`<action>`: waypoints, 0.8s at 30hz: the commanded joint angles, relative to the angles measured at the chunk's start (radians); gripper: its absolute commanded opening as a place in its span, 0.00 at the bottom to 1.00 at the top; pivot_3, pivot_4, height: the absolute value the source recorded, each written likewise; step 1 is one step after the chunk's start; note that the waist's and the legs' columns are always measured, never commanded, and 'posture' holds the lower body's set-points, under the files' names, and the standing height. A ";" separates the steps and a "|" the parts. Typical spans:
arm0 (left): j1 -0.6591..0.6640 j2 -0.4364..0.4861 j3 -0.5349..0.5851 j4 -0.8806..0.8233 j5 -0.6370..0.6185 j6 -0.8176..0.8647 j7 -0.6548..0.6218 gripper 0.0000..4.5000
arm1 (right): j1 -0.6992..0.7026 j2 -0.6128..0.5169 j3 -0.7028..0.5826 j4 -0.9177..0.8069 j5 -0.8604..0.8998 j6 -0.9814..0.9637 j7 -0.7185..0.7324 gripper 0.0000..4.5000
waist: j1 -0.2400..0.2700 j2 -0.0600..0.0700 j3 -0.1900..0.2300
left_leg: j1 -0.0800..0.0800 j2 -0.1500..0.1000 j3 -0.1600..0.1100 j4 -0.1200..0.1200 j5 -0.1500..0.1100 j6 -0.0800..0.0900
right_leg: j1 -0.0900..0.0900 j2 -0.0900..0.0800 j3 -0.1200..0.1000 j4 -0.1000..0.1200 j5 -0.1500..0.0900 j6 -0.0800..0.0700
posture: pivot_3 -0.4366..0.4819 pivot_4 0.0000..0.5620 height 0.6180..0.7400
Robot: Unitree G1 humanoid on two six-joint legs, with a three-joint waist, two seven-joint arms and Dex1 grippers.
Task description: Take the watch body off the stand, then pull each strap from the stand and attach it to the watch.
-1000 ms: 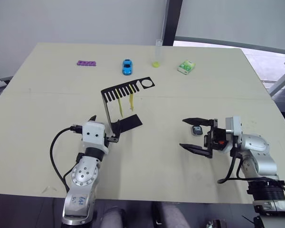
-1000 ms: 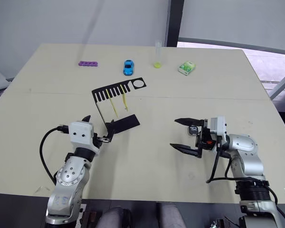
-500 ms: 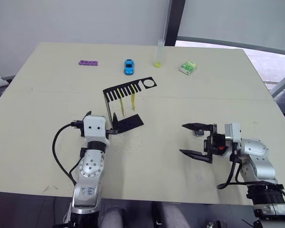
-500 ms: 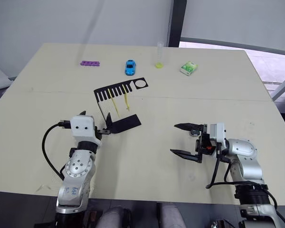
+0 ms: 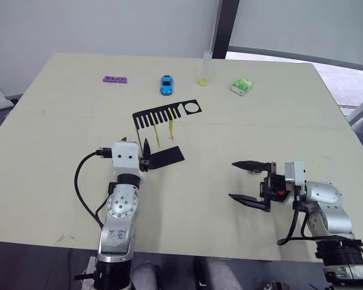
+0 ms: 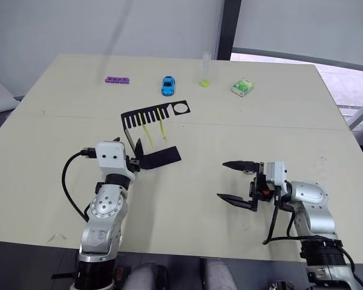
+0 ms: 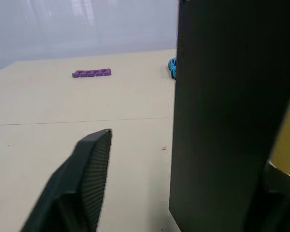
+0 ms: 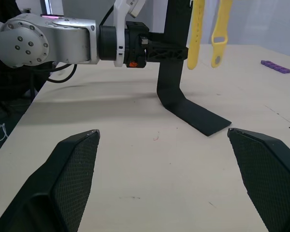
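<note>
Layout around the stand [image 5: 146, 136]

Two straps [image 5: 163, 130] hang under the stand's top plate. The left gripper [image 5: 144, 158] sits at its upright, to the left. The right gripper [image 5: 248, 182] lies well right. Behind the stand: a car [image 5: 166, 84], a block strip [image 5: 115, 79] further left, a tube [image 5: 204, 67] and a pack [image 5: 241, 86] to the right.

Counted on the table [image 5: 60, 139]: 1 stand [image 5: 160, 130], 2 straps [image 5: 157, 135] [image 5: 170, 129], 1 toy car [image 5: 166, 85], 1 tube [image 5: 205, 67], 1 purple strip [image 5: 115, 79], 1 green pack [image 5: 242, 86]; 2 grippers [image 5: 146, 156] [image 5: 249, 182] are seen.
</note>
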 commanded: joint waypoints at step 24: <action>-0.122 0.053 0.012 0.076 -0.022 -0.059 -0.051 0.01 | 0.024 0.215 0.119 -0.564 -0.056 0.483 -0.713 1.00 | 0.001 -0.001 0.000 | -0.004 0.000 0.000 0.000 0.000 -0.001 | -0.004 -0.001 0.000 0.002 0.000 0.000 | 0.48 0.27 1.00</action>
